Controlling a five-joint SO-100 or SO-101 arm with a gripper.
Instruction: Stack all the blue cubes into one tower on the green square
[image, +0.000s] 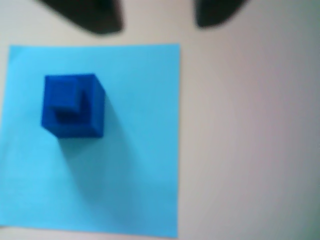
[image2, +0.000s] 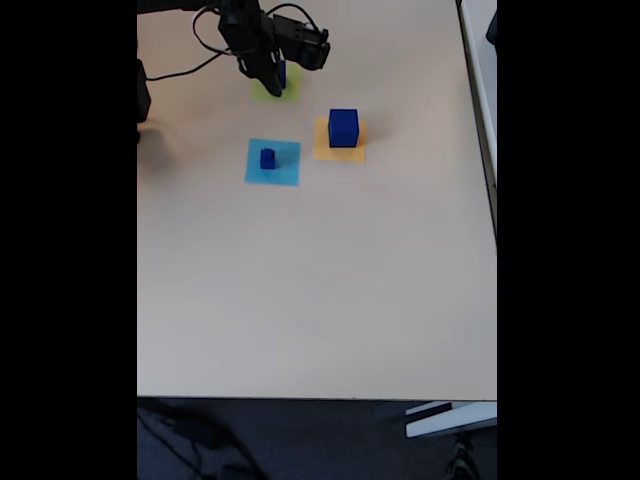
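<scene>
Cube position is what matters to you: in the wrist view the small blue cube (image: 73, 106) sits on the light-blue square (image: 130, 165), lower left of your gripper (image: 159, 19), whose dark fingertips stand apart, empty, at the top edge

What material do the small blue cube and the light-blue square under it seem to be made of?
The small blue cube looks like matte hard plastic, perhaps printed: uniform dark blue, sharp edges, no shine. The blur hides any finer texture. The light-blue square seems to be thin paper or card: it lies quite flat on the table, with clean cut edges and an even, dull colour.
</scene>
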